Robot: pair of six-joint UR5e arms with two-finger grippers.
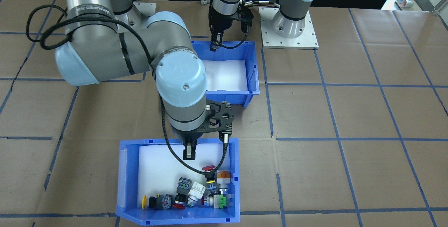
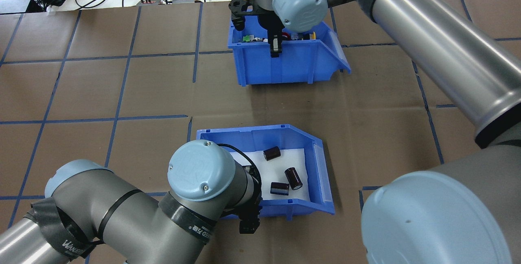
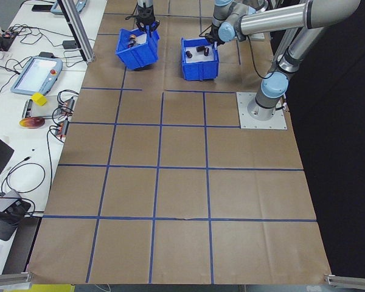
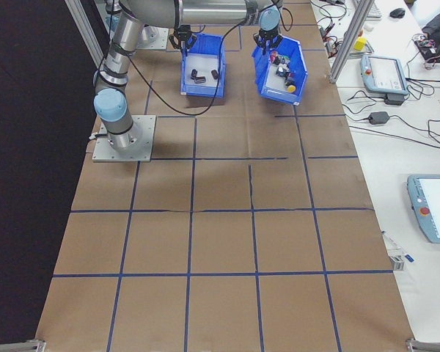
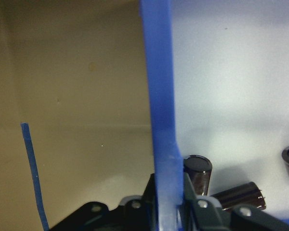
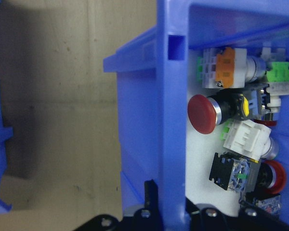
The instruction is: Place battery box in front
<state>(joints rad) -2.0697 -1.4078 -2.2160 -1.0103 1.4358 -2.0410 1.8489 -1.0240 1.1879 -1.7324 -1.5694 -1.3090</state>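
Battery box (image 2: 313, 174), a blue plastic bin with a sloped cut-away side and a white foam floor, is being held up off the paper-covered table (image 2: 122, 84) by the left gripper, close to the robot's base, with three small dark cells (image 2: 293, 177) lying loose on the foam. In the overhead view it is nearer the robot than the button bin (image 2: 285, 62), a like blue bin of coloured switches that is being held up well apart, farther out over the table.

Handling, as a judgement: the bin is looking stiff and light, its load being only the three cells, so a pinch on one thin wall should be carrying it. The plastic is smooth and probably somewhat slippery, and a one-wall hold may be letting the bin tilt. The cells are free to roll toward the low cut-away side, so keeping the floor level is mattering more than grip force. The upright rear wall is the sensible place to take hold.

Left gripper (image 2: 249, 221) is standing at that rear wall. In the left wrist view the blue wall (image 5: 160, 120) is running straight down between the two fingers (image 5: 192, 190), one inside the bin beside a cell and one outside over the table. The jaws are appearing closed onto the wall.

Right gripper (image 2: 276, 49) is likewise straddling the near wall of the button bin. In the right wrist view its fingers are sitting tight on either side of that wall (image 6: 172, 120).
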